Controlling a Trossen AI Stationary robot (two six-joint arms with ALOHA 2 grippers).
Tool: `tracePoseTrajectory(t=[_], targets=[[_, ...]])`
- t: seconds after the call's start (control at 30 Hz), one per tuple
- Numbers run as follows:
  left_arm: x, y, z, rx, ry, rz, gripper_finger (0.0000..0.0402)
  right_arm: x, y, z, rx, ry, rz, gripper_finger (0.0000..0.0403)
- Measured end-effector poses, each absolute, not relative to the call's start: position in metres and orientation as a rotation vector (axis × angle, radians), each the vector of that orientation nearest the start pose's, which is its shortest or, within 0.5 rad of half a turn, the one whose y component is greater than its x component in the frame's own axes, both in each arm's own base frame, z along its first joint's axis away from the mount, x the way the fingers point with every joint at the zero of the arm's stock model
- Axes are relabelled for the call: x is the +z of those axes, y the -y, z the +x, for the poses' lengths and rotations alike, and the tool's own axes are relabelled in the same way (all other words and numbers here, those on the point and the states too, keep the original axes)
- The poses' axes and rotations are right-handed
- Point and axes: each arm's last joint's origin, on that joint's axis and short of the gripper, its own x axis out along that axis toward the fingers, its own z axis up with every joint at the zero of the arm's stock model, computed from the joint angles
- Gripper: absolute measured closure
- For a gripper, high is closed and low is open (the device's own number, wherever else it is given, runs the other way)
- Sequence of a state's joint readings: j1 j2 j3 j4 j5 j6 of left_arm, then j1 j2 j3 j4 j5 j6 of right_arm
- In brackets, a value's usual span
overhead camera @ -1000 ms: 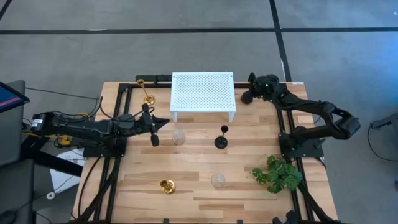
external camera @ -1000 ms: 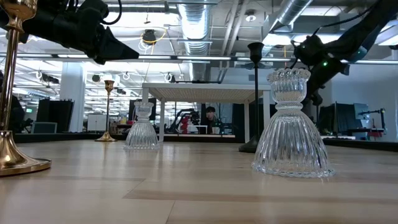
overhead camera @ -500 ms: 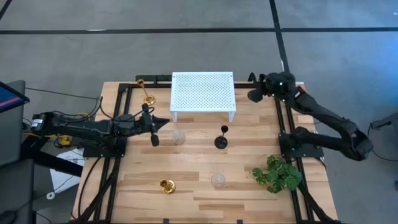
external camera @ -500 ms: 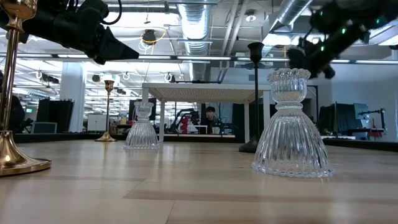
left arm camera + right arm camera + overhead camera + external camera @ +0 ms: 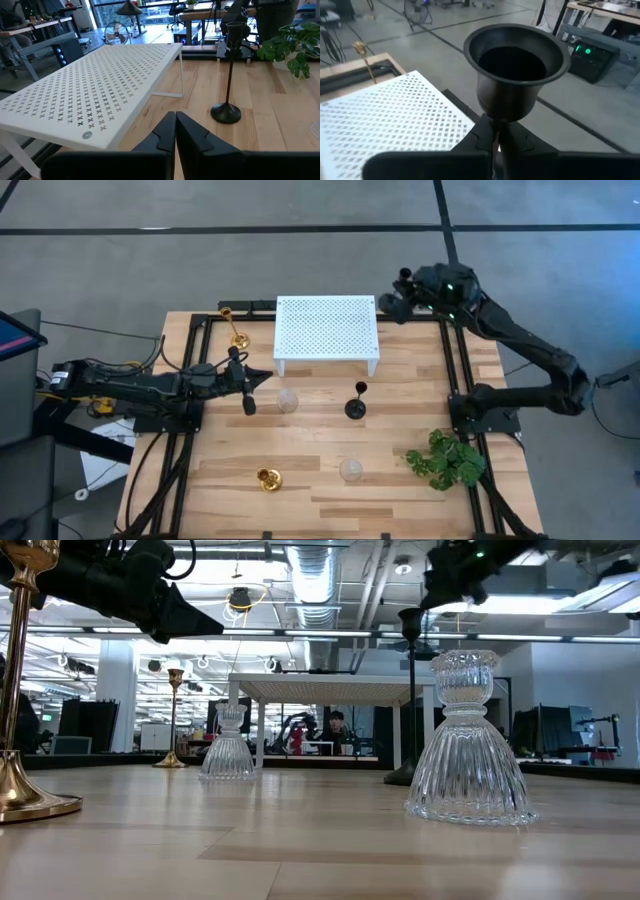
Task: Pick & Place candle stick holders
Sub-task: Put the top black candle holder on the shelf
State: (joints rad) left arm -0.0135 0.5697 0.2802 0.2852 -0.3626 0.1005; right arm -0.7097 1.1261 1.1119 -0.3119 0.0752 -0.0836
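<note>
Gripping a tall, thin-stemmed black candle stick holder (image 5: 516, 70) in clenched fingers, the right gripper (image 5: 400, 298) hangs above the table's (image 5: 310, 480) far right corner beside the white perforated platform (image 5: 327, 327), while the left gripper (image 5: 262, 377), fingers pressed together and empty, waits near the left edge.

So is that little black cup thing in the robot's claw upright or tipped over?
Upright: in the right wrist view the black holder stands with its cup mouth up, the right gripper shut on its stem.

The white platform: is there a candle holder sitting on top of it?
No. In the high view the white platform has a bare top; the right gripper holds a black holder beside it.
</note>
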Motion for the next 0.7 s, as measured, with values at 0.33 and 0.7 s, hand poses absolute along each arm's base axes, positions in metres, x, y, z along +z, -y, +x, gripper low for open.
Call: tracePoseTrajectory(t=[0.33, 0.7], targets=[[0.233, -0.008, 0.145, 0.348, -0.022, 0.1, 0.039, 0.348, 0.213, 0.244, -0.644, -0.464, 0.071, 0.0402], [0.233, -0.008, 0.145, 0.348, -0.021, 0.1, 0.039, 0.33, 0.235, 0.258, -0.578, -0.491, 0.146, 0.0403]])
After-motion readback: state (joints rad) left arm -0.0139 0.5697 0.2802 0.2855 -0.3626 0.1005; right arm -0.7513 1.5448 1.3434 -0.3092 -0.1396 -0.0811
